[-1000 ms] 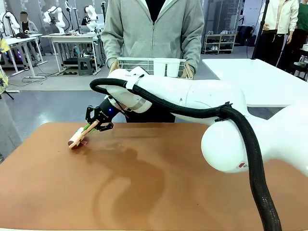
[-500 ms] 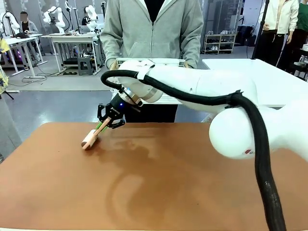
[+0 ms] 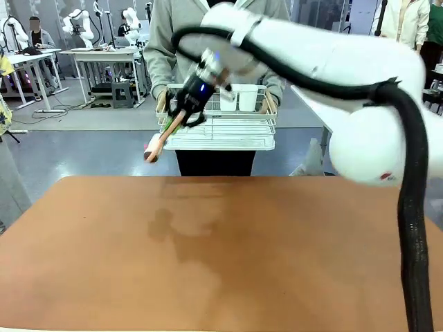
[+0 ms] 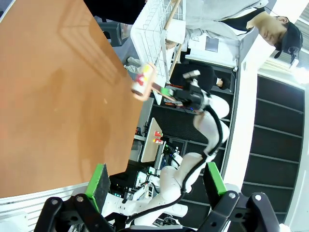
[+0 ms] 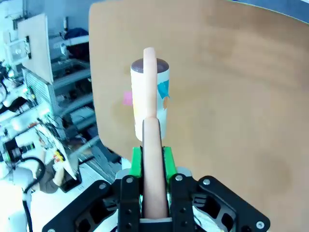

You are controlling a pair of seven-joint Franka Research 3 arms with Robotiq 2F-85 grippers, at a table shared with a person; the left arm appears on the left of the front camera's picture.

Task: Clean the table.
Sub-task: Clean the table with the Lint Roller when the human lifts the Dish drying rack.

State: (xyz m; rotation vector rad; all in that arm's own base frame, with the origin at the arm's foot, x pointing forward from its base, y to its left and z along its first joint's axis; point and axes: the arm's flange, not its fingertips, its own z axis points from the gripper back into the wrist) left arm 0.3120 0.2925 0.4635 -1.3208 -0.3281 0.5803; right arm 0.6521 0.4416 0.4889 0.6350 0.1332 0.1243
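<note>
Front view, left to right:

- Upper left: lint roller [image 3: 158,142] hangs in the air, head down-left, clear of the table top. A pink scrap [image 5: 127,98] shows at the head's edge. It looks stuck to the roll, but I can't confirm that.
- Just right of it: right gripper [image 3: 187,111] is clenched on the top end of the roller's handle, with both green pads tight on it in the right wrist view [image 5: 152,154].
- Upper centre: white wire dish rack [image 3: 228,131], held by the person behind the table's far edge. The gripper overlaps its left end in the frame.
- Lower half: the table [image 3: 221,263], reddish-brown. I see no debris on it from here.
- Left gripper [image 4: 157,181], bottom of the left wrist view: released, pads wide apart with nothing between, off the table's near side.

Risks from here:

1. The grip sits at the handle end, so the lever is long. A fast swing could rotate or slip the roller in the pads, and it would drop on the table or floor.
2. Roller and wrist are near the rack and the person's hands. A misjudged pass clips the wire rim or a finger.
3. If the scrap is only loosely stuck, it falls back on the table and that spot needs another pass.
4. Releasing before the roller is inside the rack wall tips it out over the edge.
</note>
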